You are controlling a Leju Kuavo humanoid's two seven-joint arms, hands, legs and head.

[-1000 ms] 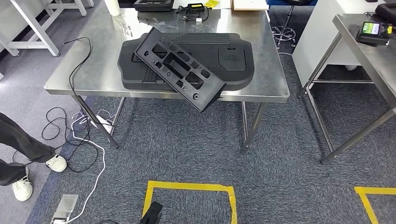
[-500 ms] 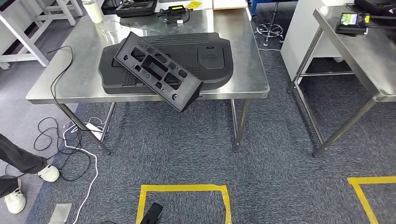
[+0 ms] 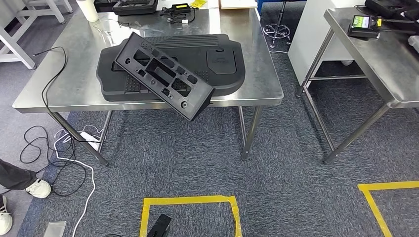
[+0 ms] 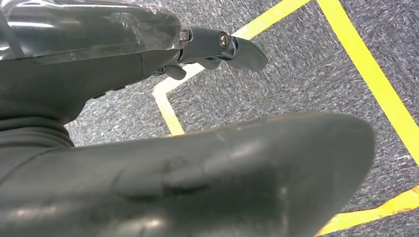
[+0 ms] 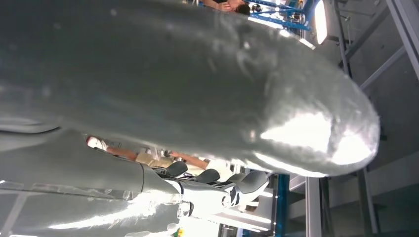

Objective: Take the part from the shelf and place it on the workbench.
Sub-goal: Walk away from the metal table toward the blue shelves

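The left hand [image 4: 163, 148] hangs low over carpet marked with yellow floor tape [image 4: 368, 74]; its dark fingers [image 4: 232, 47] lie loosely curled with nothing between them, so it holds nothing. The right hand [image 5: 197, 103] points up toward the room's ceiling structure, its fingers [image 5: 217, 185] likewise slack and bare, gripping no part. Only the left arm appears to hang low.

From the head view, the part [image 3: 163, 75], a long black perforated panel, lies tilted across a larger black moulded cover [image 3: 217, 59] on the steel workbench [image 3: 64, 89]. One end of the part juts past the near edge of the bench, resting rather than held. A black cable [image 3: 47, 94] trails off the bench's left side to the floor, and a person's shoe [image 3: 38, 188] stands near the left edge of the carpet.

As a judgement, the placing looks done: the part is on the workbench and both hands are free. What may remain is only confirming the overhanging end sits stable.
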